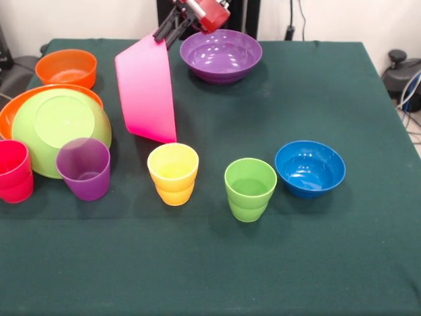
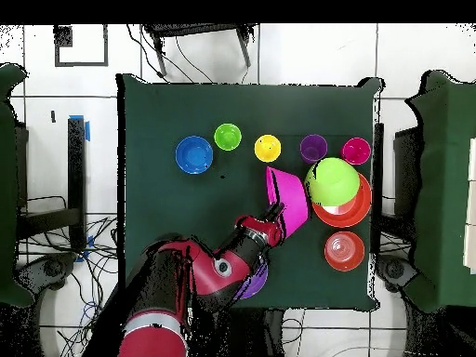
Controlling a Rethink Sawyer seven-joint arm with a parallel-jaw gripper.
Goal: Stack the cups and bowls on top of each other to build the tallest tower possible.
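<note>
My gripper is shut on the rim of the big pink bowl and holds it tilted on edge, its lower rim near the table; both also show in the overhead view, gripper and bowl. The purple bowl stands upright just behind it. The lime green bowl lies inverted on the large orange bowl at the left. The small orange bowl is at the back left. The red, purple, yellow and green cups stand in a row. The small blue bowl is at the right.
The green table has bare cloth at the front and back right. In the overhead view my arm covers most of the purple bowl. Dark chairs stand off the table's sides.
</note>
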